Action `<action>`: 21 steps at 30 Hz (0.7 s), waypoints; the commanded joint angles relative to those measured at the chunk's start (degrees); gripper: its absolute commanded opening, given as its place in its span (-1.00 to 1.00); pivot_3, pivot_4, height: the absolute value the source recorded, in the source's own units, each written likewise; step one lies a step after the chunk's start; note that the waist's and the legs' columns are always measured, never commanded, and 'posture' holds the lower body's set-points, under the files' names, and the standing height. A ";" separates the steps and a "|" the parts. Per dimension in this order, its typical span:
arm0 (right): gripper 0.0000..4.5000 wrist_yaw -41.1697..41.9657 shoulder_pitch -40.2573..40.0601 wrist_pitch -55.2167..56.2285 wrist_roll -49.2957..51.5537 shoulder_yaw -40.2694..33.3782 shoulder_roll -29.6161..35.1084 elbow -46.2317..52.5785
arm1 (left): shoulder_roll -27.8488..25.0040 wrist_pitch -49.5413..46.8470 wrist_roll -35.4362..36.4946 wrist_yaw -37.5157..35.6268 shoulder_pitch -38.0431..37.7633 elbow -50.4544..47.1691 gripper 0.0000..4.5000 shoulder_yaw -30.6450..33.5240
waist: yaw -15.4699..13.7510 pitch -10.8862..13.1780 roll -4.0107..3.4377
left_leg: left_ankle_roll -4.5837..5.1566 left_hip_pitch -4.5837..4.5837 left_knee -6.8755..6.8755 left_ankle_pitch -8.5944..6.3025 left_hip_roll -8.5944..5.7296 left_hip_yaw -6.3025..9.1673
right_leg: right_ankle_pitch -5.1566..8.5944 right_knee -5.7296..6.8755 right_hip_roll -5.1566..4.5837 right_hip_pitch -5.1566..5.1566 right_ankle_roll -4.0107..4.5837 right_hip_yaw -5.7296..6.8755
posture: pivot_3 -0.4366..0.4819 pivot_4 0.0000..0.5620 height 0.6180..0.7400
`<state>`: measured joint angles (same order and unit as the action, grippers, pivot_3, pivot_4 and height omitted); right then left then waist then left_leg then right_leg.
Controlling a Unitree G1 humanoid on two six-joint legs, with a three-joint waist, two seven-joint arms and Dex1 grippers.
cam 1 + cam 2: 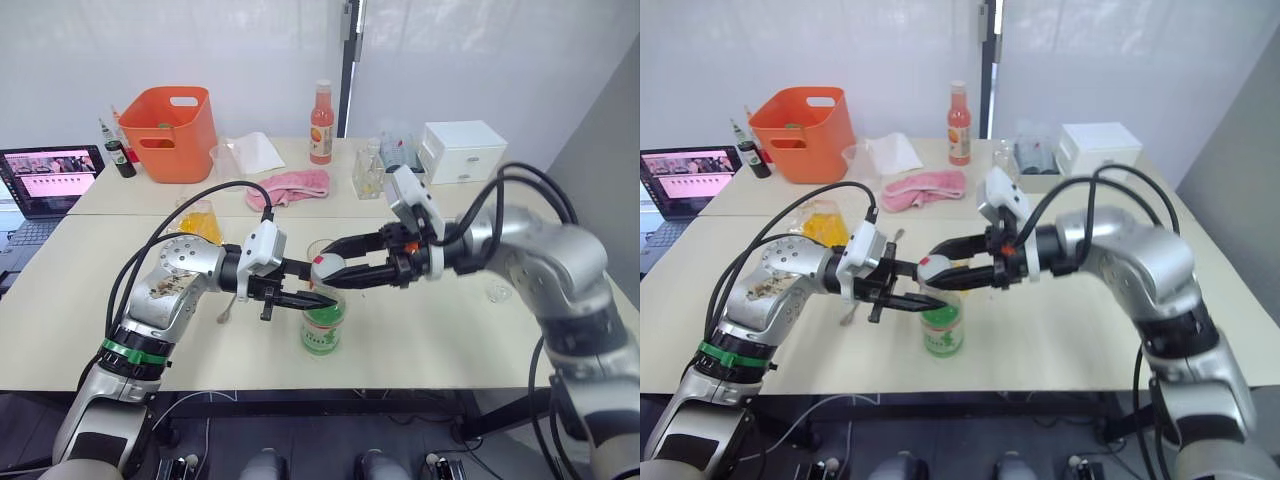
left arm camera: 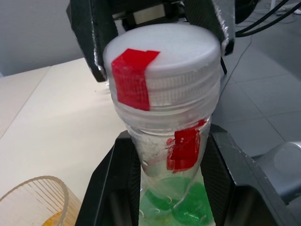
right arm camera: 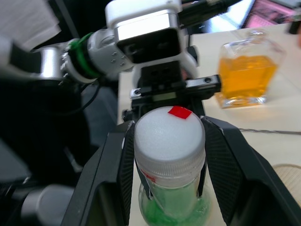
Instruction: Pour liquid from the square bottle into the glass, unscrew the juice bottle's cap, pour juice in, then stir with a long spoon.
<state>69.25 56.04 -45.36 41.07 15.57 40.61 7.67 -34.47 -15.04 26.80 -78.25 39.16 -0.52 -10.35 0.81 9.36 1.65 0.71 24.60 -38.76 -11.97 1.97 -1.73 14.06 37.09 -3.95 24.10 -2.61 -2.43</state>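
Right gripper (image 1: 328, 268) clamped on the cap (image 2: 162, 56), fingers pinching the white top from both sides, red mark facing up. Left gripper (image 1: 322, 297) closed around the neck just under that cap, holding the juice bottle (image 1: 322, 325) upright near the front edge of the table (image 1: 420, 335). Cap sitting on the neck, threads visible just under it; whether loosened or tight, cannot tell. Green-and-white label showing below both grippers.

Glass (image 1: 324, 250) standing just behind the juice bottle, partly hidden by the right gripper's fingers. Square bottle (image 3: 246, 75) with its yellow-orange liquid (image 1: 201, 227) standing behind and to the left of the juice bottle, past the left arm. Long spoon (image 1: 228, 310) lying left of the juice bottle, mostly covered by the left forearm.

Farther back from the juice bottle: pink cloth (image 1: 295, 185), slim orange-red bottle (image 1: 321, 123), orange bin (image 1: 171, 132) off to the back left, white drawer box (image 1: 462, 150) to the back right. Laptop (image 1: 47, 182) at the far left.
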 commanded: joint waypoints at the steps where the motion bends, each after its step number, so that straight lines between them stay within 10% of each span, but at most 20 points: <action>1: -0.27 12.73 5.56 5.25 -6.73 5.28 -0.34 -11.55 | -1.66 0.15 -2.63 -0.17 -0.61 0.88 -0.38 -0.17 | -0.12 0.00 0.00 | 0.00 0.01 0.01 0.00 -0.01 0.00 | 0.00 0.01 -0.01 0.02 0.00 0.00 | -0.05 -0.47 0.59; 13: -0.27 23.25 14.66 10.11 -8.42 10.81 -4.75 -24.36 | -1.86 -0.15 -2.39 -0.62 -0.59 0.61 -0.38 -0.28 | -0.13 0.00 0.00 | -0.01 0.04 0.01 0.00 -0.02 0.01 | 0.00 0.05 -0.05 0.05 0.00 0.02 | -0.05 -0.47 0.59; 21: 0.99 23.25 14.11 5.88 -5.31 6.59 -4.38 -21.02 | -1.44 -1.15 -1.78 -0.40 -0.34 0.79 -0.38 0.00 | -0.14 0.00 -0.01 | -0.01 0.07 0.01 0.00 -0.02 0.01 | -0.01 0.07 -0.05 0.10 0.01 0.02 | -0.05 -0.47 0.59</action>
<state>89.95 69.54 -37.81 33.49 25.41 35.36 -15.95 -34.93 -15.33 27.08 -78.96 39.26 -0.22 -9.90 0.68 9.36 1.64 0.70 24.68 -38.75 -11.97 1.95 -1.72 14.06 37.16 -4.00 24.21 -2.60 -2.41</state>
